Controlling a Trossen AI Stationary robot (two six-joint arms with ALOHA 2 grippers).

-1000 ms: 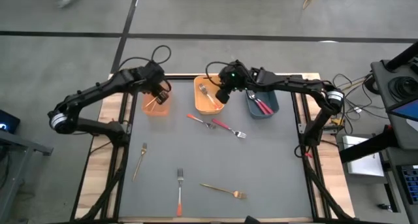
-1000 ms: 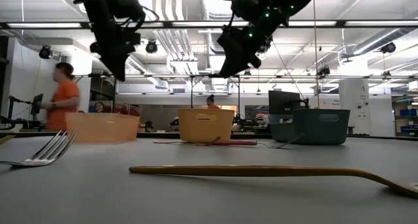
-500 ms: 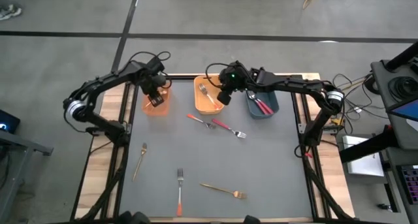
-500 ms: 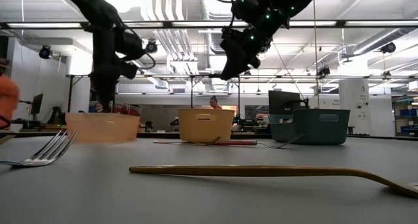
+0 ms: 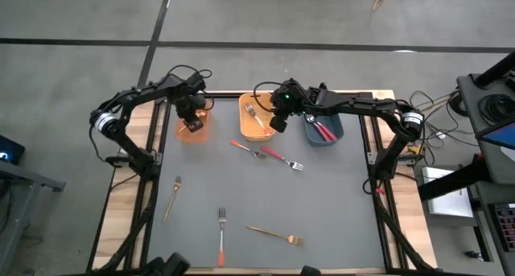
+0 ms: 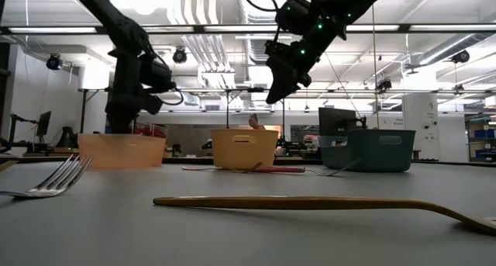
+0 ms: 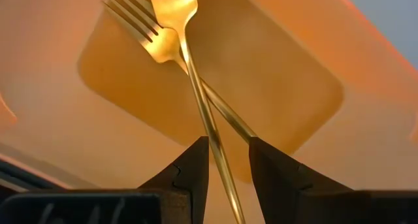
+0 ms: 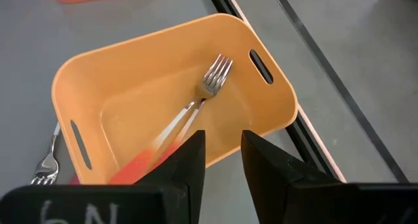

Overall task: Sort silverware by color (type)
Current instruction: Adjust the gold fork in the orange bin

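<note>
Shows the left gripper (image 5: 191, 117) down in the peach bin (image 5: 201, 133) beside the yellow bin (image 5: 244, 127), fingers apart, gold fork (image 7: 196, 93) lying between. Shows the right gripper (image 5: 278, 123) over the yellow bin's edge, fingers apart, empty. Orange-handled forks (image 8: 196, 110) inside it.
</note>
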